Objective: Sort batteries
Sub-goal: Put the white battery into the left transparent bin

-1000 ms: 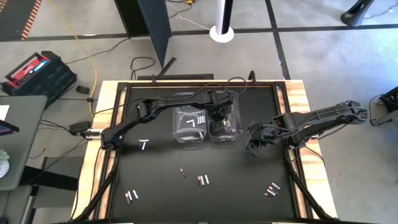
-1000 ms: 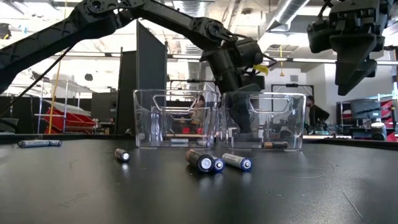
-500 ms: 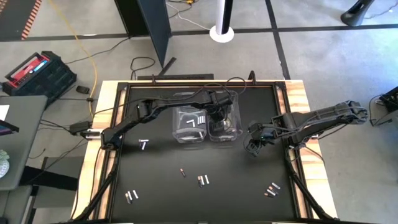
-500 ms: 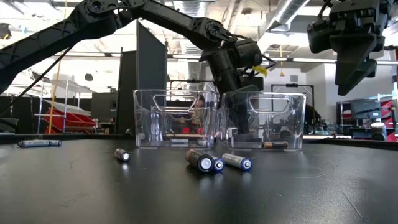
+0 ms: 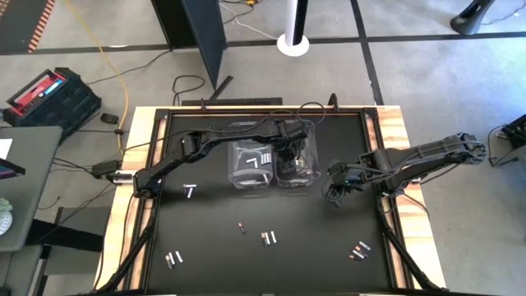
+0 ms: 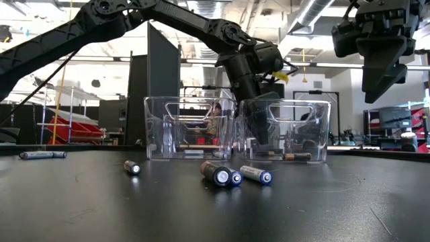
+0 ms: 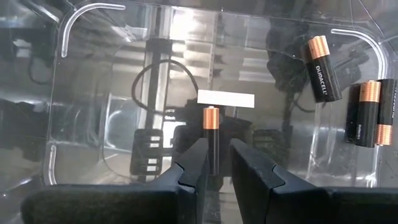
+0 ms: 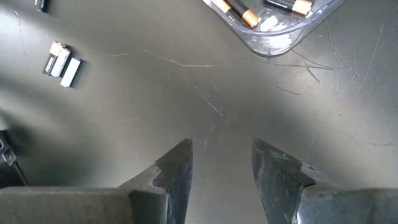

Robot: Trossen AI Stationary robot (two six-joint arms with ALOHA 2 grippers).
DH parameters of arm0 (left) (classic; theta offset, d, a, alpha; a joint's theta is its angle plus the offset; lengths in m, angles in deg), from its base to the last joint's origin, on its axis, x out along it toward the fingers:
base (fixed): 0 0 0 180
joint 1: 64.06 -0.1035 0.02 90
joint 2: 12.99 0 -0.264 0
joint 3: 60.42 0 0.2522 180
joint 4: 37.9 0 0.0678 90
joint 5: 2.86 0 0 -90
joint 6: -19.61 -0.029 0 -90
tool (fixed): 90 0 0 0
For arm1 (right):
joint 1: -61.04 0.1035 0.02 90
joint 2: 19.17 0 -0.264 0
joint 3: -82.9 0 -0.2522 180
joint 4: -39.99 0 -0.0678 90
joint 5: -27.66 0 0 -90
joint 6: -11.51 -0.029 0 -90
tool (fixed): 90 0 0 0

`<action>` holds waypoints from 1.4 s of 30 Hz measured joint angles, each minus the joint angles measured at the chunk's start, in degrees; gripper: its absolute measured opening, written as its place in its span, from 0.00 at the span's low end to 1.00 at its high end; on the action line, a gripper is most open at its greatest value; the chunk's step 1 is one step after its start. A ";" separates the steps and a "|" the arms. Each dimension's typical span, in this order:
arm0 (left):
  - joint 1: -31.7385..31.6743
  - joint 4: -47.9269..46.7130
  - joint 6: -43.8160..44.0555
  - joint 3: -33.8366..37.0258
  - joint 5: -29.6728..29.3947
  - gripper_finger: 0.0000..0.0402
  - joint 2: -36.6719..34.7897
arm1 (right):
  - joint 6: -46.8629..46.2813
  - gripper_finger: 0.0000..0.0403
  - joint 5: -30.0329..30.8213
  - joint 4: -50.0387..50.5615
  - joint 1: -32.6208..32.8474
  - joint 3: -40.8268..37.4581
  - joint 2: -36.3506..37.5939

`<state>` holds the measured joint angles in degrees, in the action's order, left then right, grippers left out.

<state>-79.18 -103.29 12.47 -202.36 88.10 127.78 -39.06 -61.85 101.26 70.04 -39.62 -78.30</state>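
the black bench (image 5: 205, 247) carries two clear bins side by side, the left bin (image 5: 249, 165) and the right bin (image 5: 297, 164), with loose batteries (image 5: 268, 238) scattered in front. the left gripper (image 7: 215, 167) reaches down inside the right bin; only its wrist view shows a copper-topped battery (image 7: 211, 134) between its slightly parted fingers, and three more (image 7: 367, 112) against the wall. the right gripper (image 8: 221, 165) hovers over bare bench, fingers apart, empty.

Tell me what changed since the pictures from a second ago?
Hardly anything moved. The left end effector still reaches down into the right clear bin with a dark battery between its fingers, and whether it has let go is unclear. The right end effector stays open above the table, and the loose batteries lie as before.
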 joint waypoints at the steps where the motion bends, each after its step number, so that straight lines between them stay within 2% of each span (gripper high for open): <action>1: 0.00 0.04 -0.29 0.00 0.00 0.16 0.00 | 0.01 0.45 0.00 0.00 0.00 0.00 0.00; 8: -0.11 -0.05 2.26 -0.92 0.00 0.16 -0.04 | 0.02 0.45 0.00 0.00 0.00 0.00 0.00; 15: -0.11 -3.45 2.44 -6.84 0.00 0.16 -0.24 | 0.04 0.45 0.00 0.00 0.00 0.00 0.00; 23: 0.42 -5.22 5.04 -5.64 1.72 0.15 -8.36 | 0.96 0.45 0.05 -0.06 1.15 -0.02 0.02; 29: 2.22 -6.68 5.97 -4.73 1.79 0.14 -13.49 | -0.22 0.45 2.67 0.04 4.14 -0.02 0.02; 32: 3.26 -2.71 7.61 0.18 1.51 0.14 -17.07 | -0.97 0.45 3.39 0.07 6.02 -0.02 0.02; 34: 4.15 1.44 8.98 6.11 0.61 0.14 -20.19 | -1.85 0.45 5.13 0.19 7.43 -0.02 0.02; 42: 7.60 19.72 20.72 41.96 -7.33 0.14 -40.67 | -7.18 0.45 6.25 0.57 12.05 -0.02 0.02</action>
<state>-71.57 -83.57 33.19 -160.41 80.77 87.11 -46.24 -55.60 101.82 82.09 -39.64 -78.28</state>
